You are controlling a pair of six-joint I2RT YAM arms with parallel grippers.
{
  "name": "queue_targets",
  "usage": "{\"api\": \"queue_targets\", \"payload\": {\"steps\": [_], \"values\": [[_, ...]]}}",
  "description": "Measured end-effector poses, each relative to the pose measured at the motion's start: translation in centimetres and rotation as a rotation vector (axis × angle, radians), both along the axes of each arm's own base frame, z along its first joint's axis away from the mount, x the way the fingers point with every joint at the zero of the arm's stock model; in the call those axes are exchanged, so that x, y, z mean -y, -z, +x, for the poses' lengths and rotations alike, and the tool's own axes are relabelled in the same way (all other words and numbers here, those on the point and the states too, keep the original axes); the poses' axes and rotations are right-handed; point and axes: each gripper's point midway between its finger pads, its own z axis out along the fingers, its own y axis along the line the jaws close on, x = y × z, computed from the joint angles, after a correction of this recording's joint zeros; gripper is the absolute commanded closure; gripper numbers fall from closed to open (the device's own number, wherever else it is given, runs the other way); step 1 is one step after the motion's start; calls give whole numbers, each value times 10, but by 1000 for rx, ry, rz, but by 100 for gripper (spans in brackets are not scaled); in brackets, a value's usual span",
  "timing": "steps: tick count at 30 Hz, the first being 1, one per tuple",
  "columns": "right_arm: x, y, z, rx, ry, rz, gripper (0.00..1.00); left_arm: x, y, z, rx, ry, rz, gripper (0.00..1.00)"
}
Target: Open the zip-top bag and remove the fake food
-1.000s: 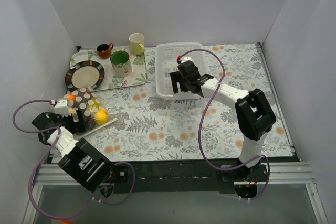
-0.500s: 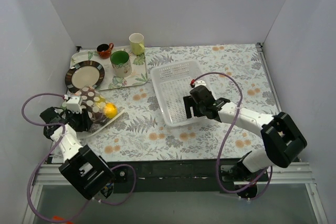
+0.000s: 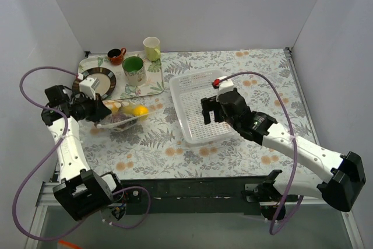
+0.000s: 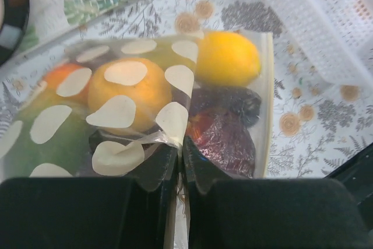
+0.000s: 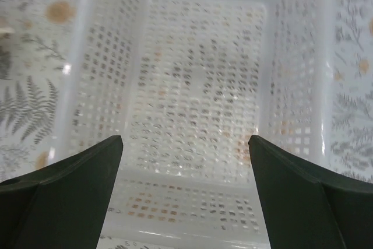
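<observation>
Two arms at one moment. We see the left gripper (image 3: 95,111) at the table's (image 3: 175,144) left side, pinching a fold of the bag (image 3: 121,118). In the left wrist view its two dark fingers (image 4: 140,202) are pressed together, with the clear, white-dotted film of the bag (image 4: 145,103) caught between them at the left gripper (image 4: 180,151).

The bag is over the patterned cloth just in front of the tray (image 3: 152,84), between the left gripper, which holds it, and the basket (image 3: 192,86). We cannot tell whether its mouth is open.

All the food (image 4: 192,103) we can see sits inside the bag:
- a lemon (image 4: 227,58) at the end farthest from the fingers, which the top view shows as a yellow spot (image 3: 140,111);
- an orange fruit (image 4: 131,88) behind the dots;
- a dark purple piece (image 4: 233,103) and a reddish one (image 4: 221,141) beside it;
- a green piece (image 4: 35,150) at the left.

We see the right gripper (image 3: 211,115) hanging over the basket with its fingers spread wide and nothing between them. The right wrist view looks straight down past the right gripper (image 5: 183,144) onto the perforated white floor of the basket (image 5: 198,86), one finger at each lower corner.

On the tray stand a plate (image 3: 99,83), partly hidden by the left wrist, a green-lined mug (image 3: 134,70), a brown cup (image 3: 116,56) and a pale cup (image 3: 151,48).
</observation>
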Motion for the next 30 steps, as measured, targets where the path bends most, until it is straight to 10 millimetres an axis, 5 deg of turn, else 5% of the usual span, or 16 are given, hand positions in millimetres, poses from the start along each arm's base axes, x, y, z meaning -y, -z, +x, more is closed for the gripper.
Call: {"api": "queue_targets", "payload": {"steps": [4,8,16,20,23,30], "values": [[-55,-56,-13,197,-219,33,2,7,-44,5,44,44,-38,91],[-117,-92,-53,368,-478,30,11,24,-68,-1,58,90,-95,91],[-224,-102,-119,499,-833,-42,35,55,-84,-9,48,154,-188,90],[-237,-94,-140,485,-946,-39,34,59,-87,-10,47,155,-198,90],[-236,-84,-154,474,-1007,-30,20,58,-83,-9,47,151,-193,90],[-227,-13,-178,367,-1120,-172,10,53,-46,-9,-29,123,-185,89]]}}
